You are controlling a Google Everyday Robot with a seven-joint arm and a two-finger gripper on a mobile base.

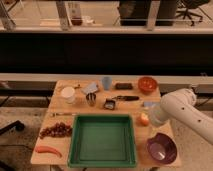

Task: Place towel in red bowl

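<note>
While gripper [151, 111] sits at the table's [137, 107] right edge, state not discernible, towel [90, 89] lies well apart, leftward. Advised: descend vertically, pinch mid-cloth, carry to red bowl [147, 83].

My arm [182, 107] is white and thick, and it comes in from the right side. It rises to a bent elbow, and from there the forearm slopes down and to the left. My wrist is at the low left end of it. My gripper [151, 129] hangs under the wrist and points down, in the near right part of the scene. It shows only dimly.
</note>
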